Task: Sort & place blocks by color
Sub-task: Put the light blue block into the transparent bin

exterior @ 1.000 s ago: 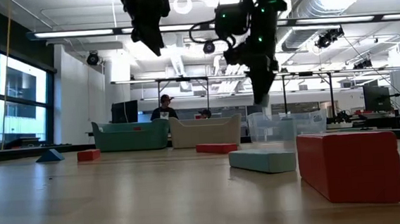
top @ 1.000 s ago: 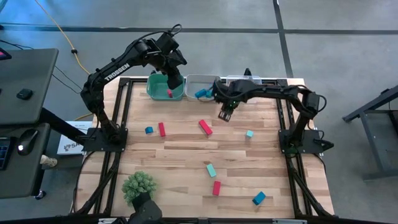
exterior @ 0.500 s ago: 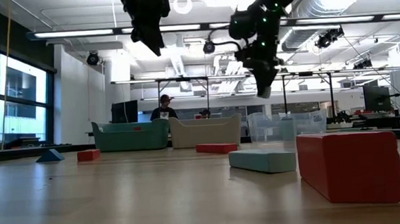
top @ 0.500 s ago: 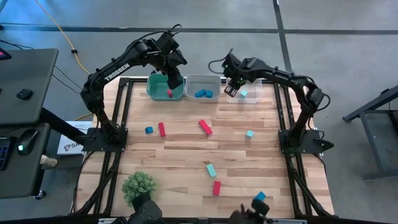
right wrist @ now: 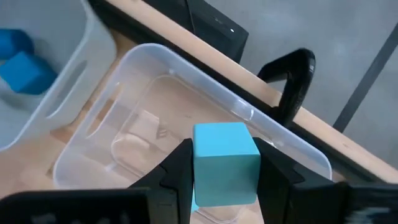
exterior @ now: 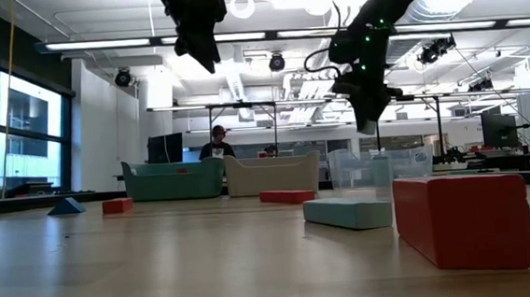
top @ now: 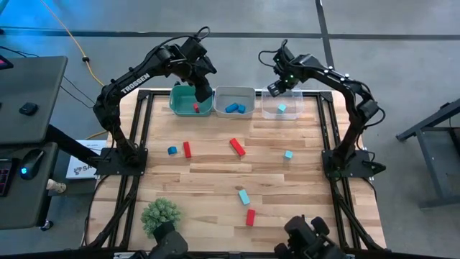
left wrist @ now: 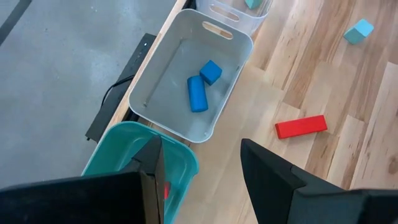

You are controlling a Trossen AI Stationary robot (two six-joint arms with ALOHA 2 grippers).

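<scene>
High view: the right end effector (top: pixel 275 88) hangs over the clear bin (top: pixel 279 114) at the far edge of the tabletop (top: pixel 208 173). Its fingers are nearly closed on a light teal cube (right wrist: pixel 225 162), pinched between them directly above the bin's open interior. Another light teal block (top: pixel 282 108) lies in that bin just below and beside this end effector.

The left end effector (top: pixel 203 92) hovers over the teal bin (top: pixel 182 105), its fingers partly open with nothing between them; a small red block (top: pixel 195 108) sits in the bin under it. The white bin (top: pixel 234 93) between the two end effectors holds two blue blocks (left wrist: pixel 202 86).

Nearer the front, away from both end effectors, red bars (top: pixel 236 147), a small blue triangular block and light teal blocks (top: pixel 244 196) lie scattered on the tabletop.
</scene>
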